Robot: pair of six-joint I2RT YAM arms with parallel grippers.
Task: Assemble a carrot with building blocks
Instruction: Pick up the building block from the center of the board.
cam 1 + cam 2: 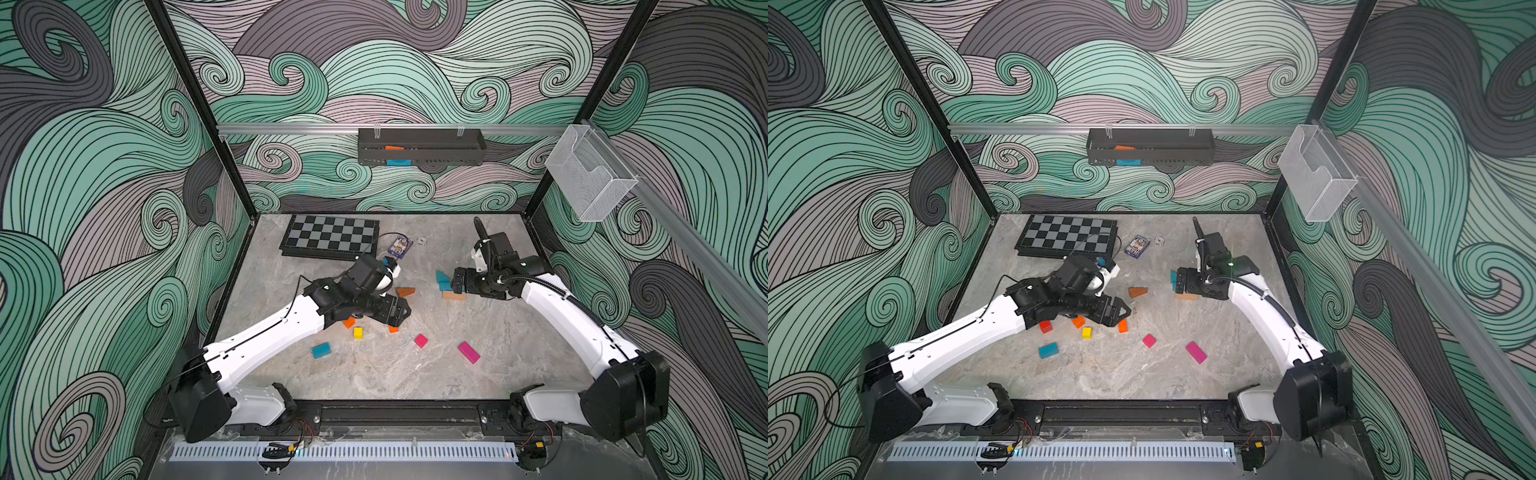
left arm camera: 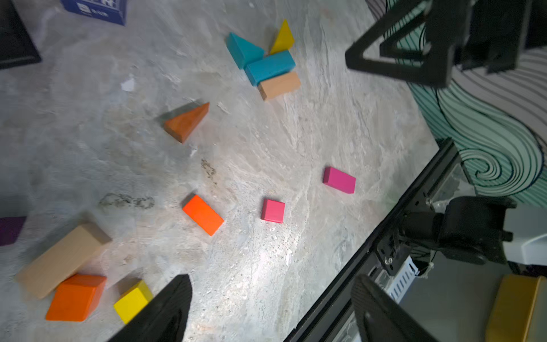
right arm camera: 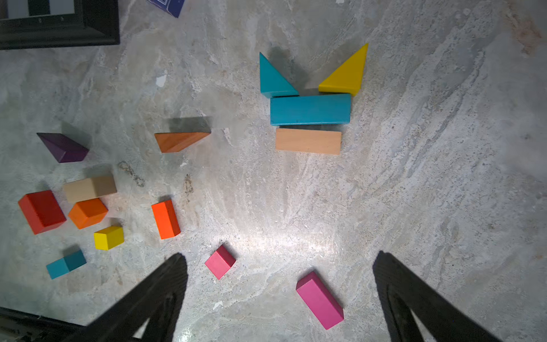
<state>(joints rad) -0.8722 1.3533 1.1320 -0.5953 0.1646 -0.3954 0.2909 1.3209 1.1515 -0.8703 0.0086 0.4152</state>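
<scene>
A teal wedge (image 3: 273, 78) and a yellow wedge (image 3: 344, 74) sit against a teal cuboid (image 3: 310, 109), with a beige cuboid (image 3: 307, 141) just below it. A brown-orange wedge (image 3: 179, 141), an orange cuboid (image 3: 165, 219), a pink cube (image 3: 220, 262) and a pink cuboid (image 3: 319, 300) lie loose. My right gripper (image 3: 279, 256) hangs open and empty above the table, beside the teal stack (image 1: 444, 281). My left gripper (image 2: 270, 279) is open and empty, hovering by the orange cuboid (image 1: 1122, 326).
Red (image 3: 41, 211), orange (image 3: 88, 213), yellow (image 3: 108, 237), teal (image 3: 66, 264), beige (image 3: 88, 188) and purple (image 3: 63, 146) blocks cluster under the left arm. A chessboard (image 1: 330, 237) and a purple card box (image 1: 400, 246) lie at the back. A black wall tray (image 1: 419, 147) hangs behind.
</scene>
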